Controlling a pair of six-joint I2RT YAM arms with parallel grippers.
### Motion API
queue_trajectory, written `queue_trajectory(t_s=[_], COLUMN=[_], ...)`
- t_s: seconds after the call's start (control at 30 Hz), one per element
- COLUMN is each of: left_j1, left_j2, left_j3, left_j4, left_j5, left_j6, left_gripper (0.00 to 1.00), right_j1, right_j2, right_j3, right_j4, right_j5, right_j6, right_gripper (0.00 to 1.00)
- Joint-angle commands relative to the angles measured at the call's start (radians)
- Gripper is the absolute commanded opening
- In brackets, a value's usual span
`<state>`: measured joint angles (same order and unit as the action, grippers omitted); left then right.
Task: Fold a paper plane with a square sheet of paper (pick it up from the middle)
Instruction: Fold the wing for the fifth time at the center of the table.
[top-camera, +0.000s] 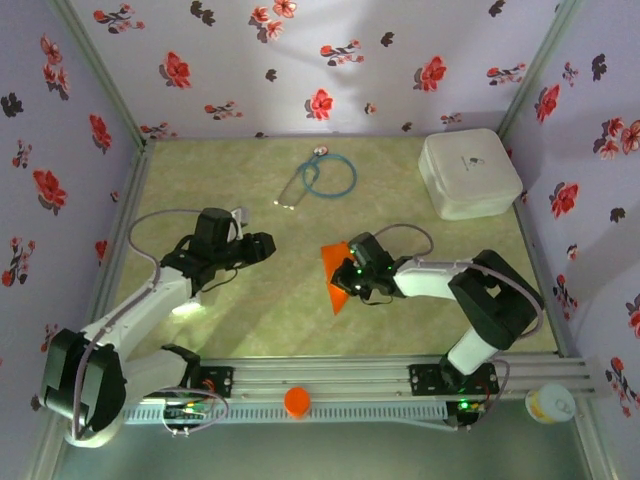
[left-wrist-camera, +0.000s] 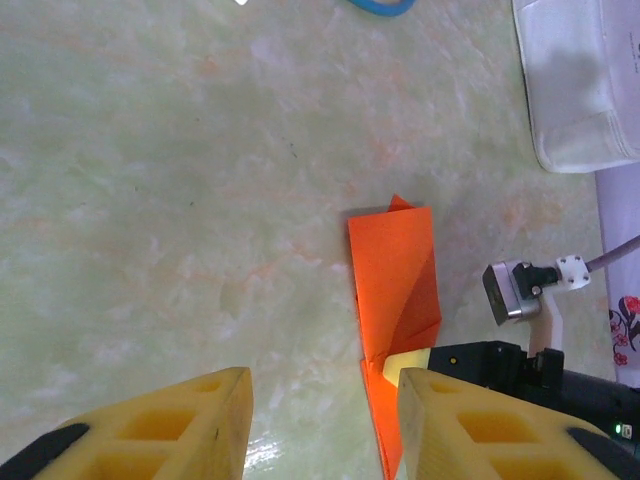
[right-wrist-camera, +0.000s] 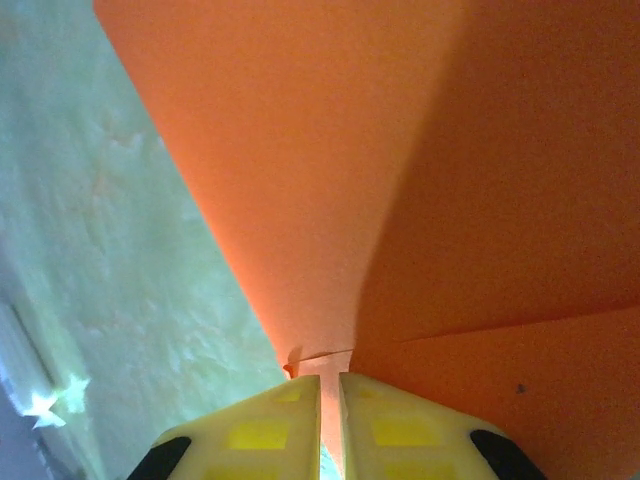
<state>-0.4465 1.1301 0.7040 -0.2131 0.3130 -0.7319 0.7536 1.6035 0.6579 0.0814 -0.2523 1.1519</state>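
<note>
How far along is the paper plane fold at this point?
Done: the orange paper already carries folds, with creased flaps and a pointed end. In hand: the right end effector pinches its edge; the left end effector hangs open, apart. Left: no narrow dart with a central ridge yet.

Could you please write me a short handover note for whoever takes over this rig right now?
Right gripper: shut on an edge of the orange paper, near the middle of the table.
Left gripper: open, holding nothing, to the paper's left.
Done: the paper is already folded into a narrow, tapering shape with visible creases.
Left: the remaining folds; it does not yet look like a finished dart with a central ridge.
</note>
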Motion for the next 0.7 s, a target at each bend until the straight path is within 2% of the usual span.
queue_trajectory(t_s=[0.0, 0.07, 0.13, 0.23, 0.4, 0.5, 0.57, 0.67], left_j1=[0.005, 0.001, 0.002, 0.001, -0.001, -0.003, -0.009, -0.029], left_j2=[-0.031, -0.071, -0.117, -0.132, -0.063, -0.012, 0.030, 0.090], left_j3=[0.063, 0.039, 0.028, 0.001, 0.004, 0.011, 0.024, 0.052], left_j4=[-0.077, -0.065, -0.089, -0.084, -0.031, 0.020, 0.048, 0.064], left_j5=[0.053, 0.060, 0.054, 0.096, 0.133, 0.145, 0.171, 0.179], left_j6=[0.011, 0.017, -0.029, 0.010, -0.007, -0.020, -0.034, -0.034], left_gripper=[0.41, 0.40, 0.39, 0.39, 0.35, 0.33, 0.32, 0.30], right_j1=[0.031, 0.045, 0.059, 0.079, 0.092, 0.100, 0.097, 0.095], right_j2=[0.020, 0.035, 0.036, 0.032, 0.012, -0.031, -0.062, -0.121], right_j3=[-0.006, -0.017, -0.009, -0.008, -0.016, -0.042, -0.057, -0.050], right_j4=[-0.026, 0.045, 0.013, 0.024, 0.057, 0.104, 0.164, 0.138], right_j5=[0.118, 0.125, 0.142, 0.185, 0.185, 0.228, 0.226, 0.249], right_j6=[0.098, 0.112, 0.150, 0.152, 0.194, 0.213, 0.201, 0.162], right_gripper=[0.13, 0.13, 0.13, 0.13, 0.12, 0.13, 0.13, 0.15])
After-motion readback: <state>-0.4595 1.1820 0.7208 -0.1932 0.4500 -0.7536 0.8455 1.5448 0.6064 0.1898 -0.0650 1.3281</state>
